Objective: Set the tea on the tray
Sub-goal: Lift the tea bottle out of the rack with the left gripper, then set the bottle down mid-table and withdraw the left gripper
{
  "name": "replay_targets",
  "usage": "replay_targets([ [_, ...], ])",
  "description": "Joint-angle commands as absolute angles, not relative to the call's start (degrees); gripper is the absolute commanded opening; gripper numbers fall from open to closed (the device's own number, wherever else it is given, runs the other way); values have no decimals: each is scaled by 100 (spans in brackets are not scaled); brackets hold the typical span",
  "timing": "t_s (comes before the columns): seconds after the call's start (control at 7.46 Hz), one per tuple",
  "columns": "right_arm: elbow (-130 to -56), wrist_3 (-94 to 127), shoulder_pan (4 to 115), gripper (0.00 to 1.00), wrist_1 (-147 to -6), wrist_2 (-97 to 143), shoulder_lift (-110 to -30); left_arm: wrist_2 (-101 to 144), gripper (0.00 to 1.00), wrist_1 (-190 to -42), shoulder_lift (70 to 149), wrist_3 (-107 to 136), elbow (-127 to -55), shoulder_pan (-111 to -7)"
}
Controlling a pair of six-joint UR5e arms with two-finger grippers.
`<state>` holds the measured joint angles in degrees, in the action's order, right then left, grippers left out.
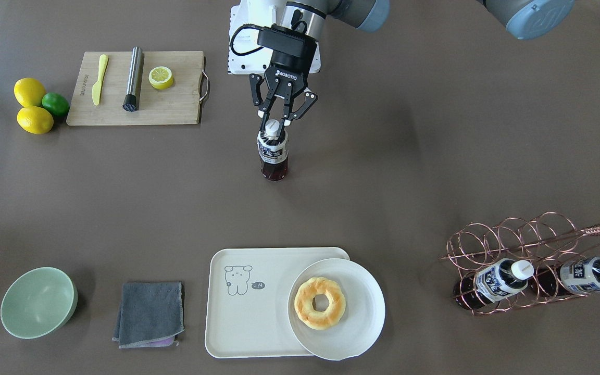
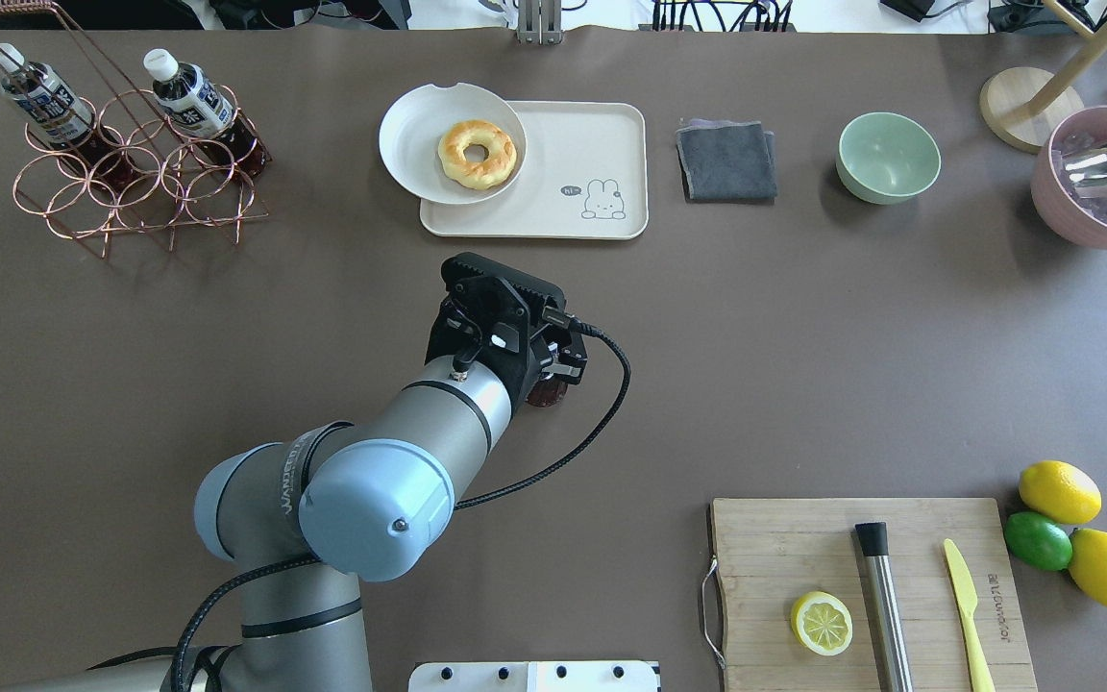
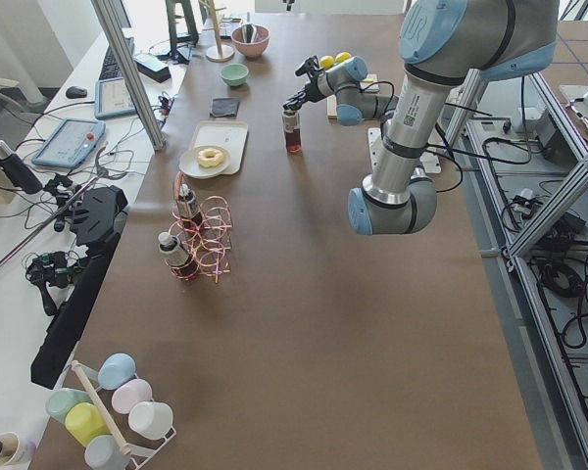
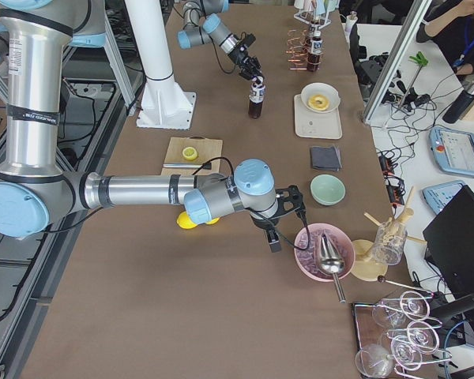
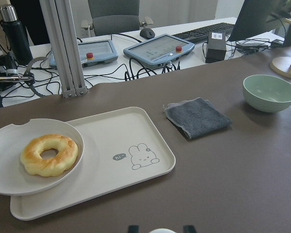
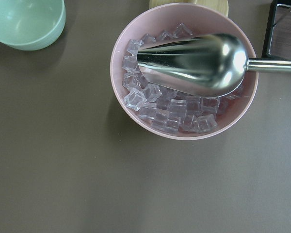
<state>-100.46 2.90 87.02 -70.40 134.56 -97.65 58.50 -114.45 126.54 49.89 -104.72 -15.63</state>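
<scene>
A tea bottle (image 1: 273, 153) with a white cap stands upright on the brown table, mid-table; it also shows in the exterior left view (image 3: 292, 132). My left gripper (image 1: 276, 119) hangs over it, closed on the cap, with its fingers on either side; the left wrist view (image 5: 161, 229) shows the cap between the fingertips. The cream tray (image 1: 248, 323) lies beyond it, also in the left wrist view (image 5: 111, 145). My right gripper (image 4: 273, 237) shows only in the exterior right view, next to a pink bowl; it is open.
A white plate (image 1: 352, 333) with a doughnut (image 1: 320, 303) overlaps the tray's one end. Two more tea bottles (image 1: 503, 281) lie in a copper wire rack (image 1: 519, 245). Grey cloth (image 1: 150, 312), green bowl (image 1: 38, 302), cutting board (image 1: 175, 104), lemons and a pink ice bowl (image 2: 1053, 202) ring the table.
</scene>
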Motion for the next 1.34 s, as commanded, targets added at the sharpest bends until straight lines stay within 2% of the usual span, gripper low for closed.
replay_targets([
  [0.0,-10046,290,8701,100,-7040,13456,-9765,5845,0,-11452,12656,4983,-10468,-1564],
  [0.13,-10046,299,8701,100,-7040,13456,-9765,5845,39,-11522,12656,4975,-10476,-1564],
  [0.27,-10046,299,8692,100,-7040,13456,-9765,5845,96,-11540,12656,4983,-10494,-1573],
  [0.8,-10055,299,8692,100,-7040,13456,-9739,5993,98,-12007,12403,5572,-11098,-1993],
  [1.21,-10352,955,8509,100,-7049,13465,-9606,8813,99,-11953,10913,5555,-11776,-3693],
])
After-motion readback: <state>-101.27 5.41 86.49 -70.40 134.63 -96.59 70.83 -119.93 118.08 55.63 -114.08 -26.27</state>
